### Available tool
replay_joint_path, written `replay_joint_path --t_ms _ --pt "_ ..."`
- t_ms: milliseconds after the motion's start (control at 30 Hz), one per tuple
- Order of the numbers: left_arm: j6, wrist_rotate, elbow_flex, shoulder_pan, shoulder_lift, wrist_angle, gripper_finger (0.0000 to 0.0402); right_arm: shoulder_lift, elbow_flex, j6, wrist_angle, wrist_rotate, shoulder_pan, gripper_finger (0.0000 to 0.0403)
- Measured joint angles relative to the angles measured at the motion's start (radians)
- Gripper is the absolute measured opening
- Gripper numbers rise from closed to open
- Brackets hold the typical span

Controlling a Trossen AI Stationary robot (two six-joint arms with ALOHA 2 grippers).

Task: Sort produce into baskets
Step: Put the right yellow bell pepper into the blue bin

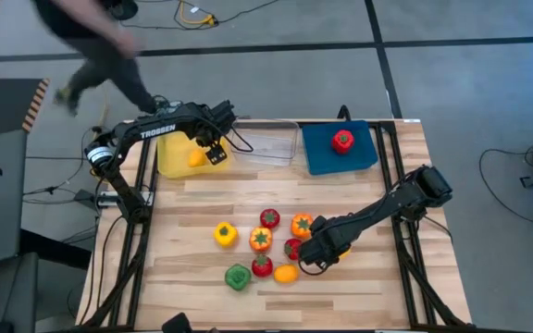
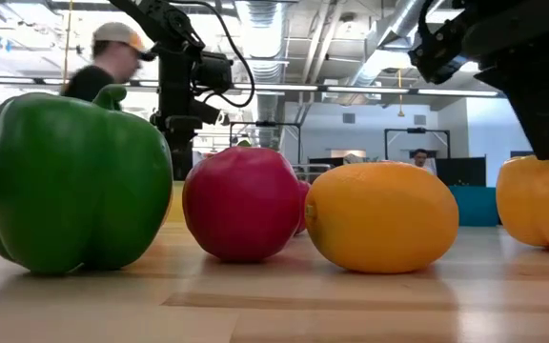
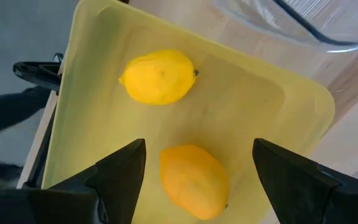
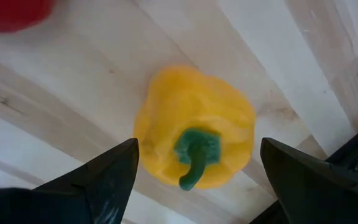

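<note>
Over the far left corner of the worktop (image 1: 202,282) the left gripper (image 3: 194,163) hangs with its fingers spread wide above the yellow basket (image 3: 260,106), a smooth shallow tray with rounded corners; two glossy lemons (image 3: 159,76) lie loose on its floor, one directly between the fingers, which suggests yellow fruit is being collected there. Next along the far edge sits the clear basket (image 1: 271,143), thin and transparent, with nothing visible in it, and beyond it the blue basket (image 1: 317,153), which holds one red pepper (image 1: 342,141). Near the middle of the pale wood-plank worktop the unsorted produce clusters: a yellow pepper (image 1: 226,234), a green pepper (image 1: 238,277), and several red and orange pieces. At the right end of that cluster the right gripper (image 4: 194,163) hovers directly over another lumpy yellow pepper (image 4: 194,127) with a green stem, fingers spread to either side and not touching it, apparently lined up for a grasp.
</note>
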Motion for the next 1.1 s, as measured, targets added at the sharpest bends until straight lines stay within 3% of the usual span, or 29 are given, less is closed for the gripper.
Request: replay_joint_path --t_ms 533,1100 --pt "0.000 0.001 0.000 -0.031 0.000 0.005 0.0284 -0.002 -0.093 -0.001 0.087 -0.005 -0.001 0.0361" --pt "0.021 0.001 0.000 -0.032 0.000 0.050 0.0284 -0.003 -0.097 -0.011 0.103 -0.001 -0.001 0.0320"
